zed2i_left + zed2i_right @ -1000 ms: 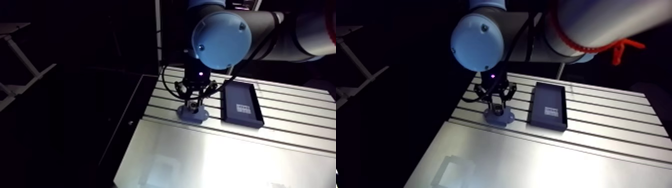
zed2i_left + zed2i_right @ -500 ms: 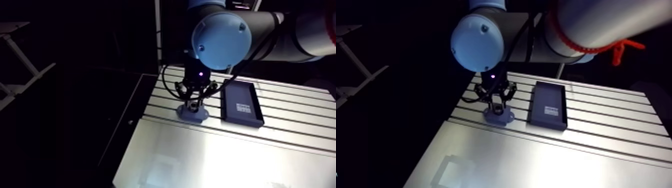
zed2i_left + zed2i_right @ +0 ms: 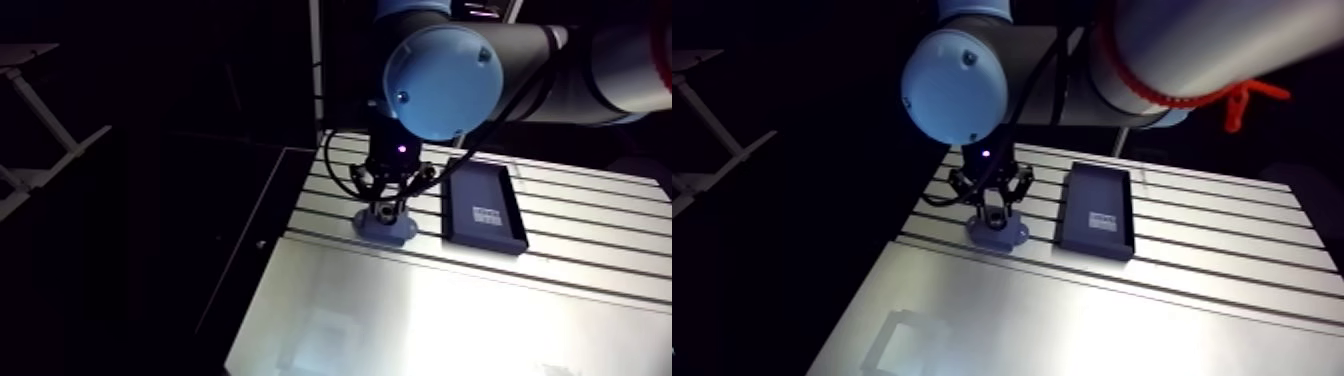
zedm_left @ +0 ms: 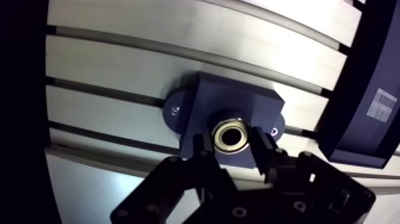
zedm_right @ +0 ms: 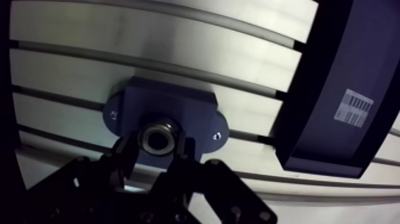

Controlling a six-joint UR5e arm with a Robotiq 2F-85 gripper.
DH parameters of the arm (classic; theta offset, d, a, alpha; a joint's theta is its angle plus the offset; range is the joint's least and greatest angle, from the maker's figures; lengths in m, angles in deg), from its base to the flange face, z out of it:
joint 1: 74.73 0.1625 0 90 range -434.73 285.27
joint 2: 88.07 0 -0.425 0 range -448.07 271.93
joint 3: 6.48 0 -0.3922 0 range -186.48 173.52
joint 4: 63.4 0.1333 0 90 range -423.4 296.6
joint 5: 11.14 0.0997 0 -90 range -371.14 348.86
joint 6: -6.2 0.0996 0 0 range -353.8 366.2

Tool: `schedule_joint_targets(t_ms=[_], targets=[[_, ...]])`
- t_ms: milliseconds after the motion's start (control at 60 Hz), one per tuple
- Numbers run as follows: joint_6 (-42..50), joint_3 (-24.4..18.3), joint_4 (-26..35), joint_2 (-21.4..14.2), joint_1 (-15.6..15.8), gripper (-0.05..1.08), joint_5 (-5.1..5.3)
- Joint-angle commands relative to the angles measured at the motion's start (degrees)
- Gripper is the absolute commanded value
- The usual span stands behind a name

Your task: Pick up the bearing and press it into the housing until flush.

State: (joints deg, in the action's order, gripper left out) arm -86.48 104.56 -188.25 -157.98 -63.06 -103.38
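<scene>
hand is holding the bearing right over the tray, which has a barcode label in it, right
No: the hand holds the bearing over the housing, not the tray. The tray, with the barcode label in it, lies beside the housing. The wrist view shows this.

A dark rectangular shallow tray (image 3: 480,190) with a white barcode label (image 4: 378,103) is being supported flat by the slotted aluminium table (image 3: 450,320).
</scene>
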Motion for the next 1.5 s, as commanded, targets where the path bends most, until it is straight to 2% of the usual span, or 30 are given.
schedule_joint_targets(t_ms=[17, 1500], targets=[[0.0, 0.0, 0.0, 0.0, -0.1, 0.58, 0.0], [0.0, 0.7, 0.0, 0.0, -0.3, 0.58, 0.0]])
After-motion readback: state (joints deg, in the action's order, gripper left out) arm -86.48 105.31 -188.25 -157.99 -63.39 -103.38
